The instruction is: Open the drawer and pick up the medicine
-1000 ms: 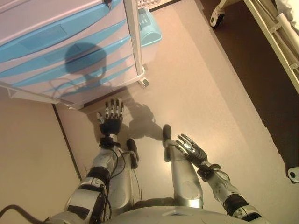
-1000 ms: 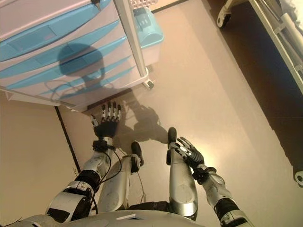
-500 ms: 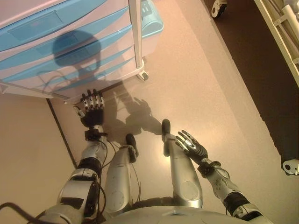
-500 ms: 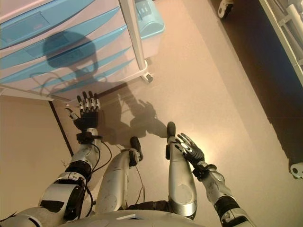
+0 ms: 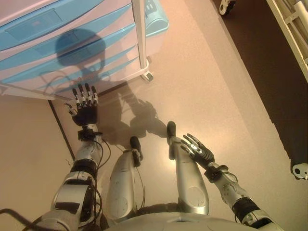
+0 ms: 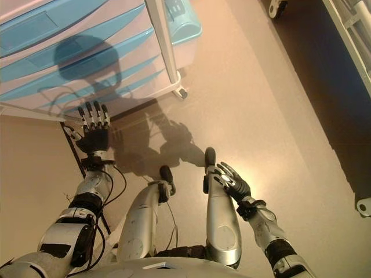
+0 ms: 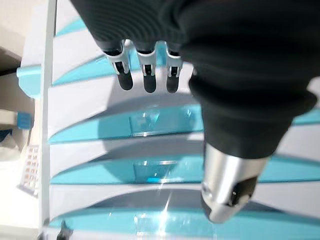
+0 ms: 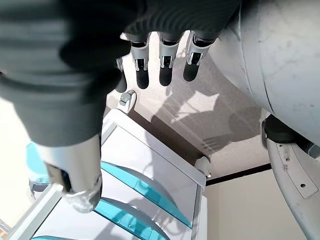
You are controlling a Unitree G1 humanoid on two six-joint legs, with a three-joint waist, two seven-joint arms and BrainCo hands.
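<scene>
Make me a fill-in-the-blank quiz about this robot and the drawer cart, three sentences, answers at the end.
1. The hand stretched toward the drawer cart is the robot's ____ hand.
2. The right hand hangs beside the robot's leg with its fingers ____.
3. The handle strips on the drawer fronts are coloured ____.

Missing words: left; open; blue

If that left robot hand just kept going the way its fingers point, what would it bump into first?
Most likely the drawer cabinet. The left robot hand is open, fingers straight toward its lower blue-fronted drawers, with nothing between them. Which drawer it would touch first is unclear.
</scene>
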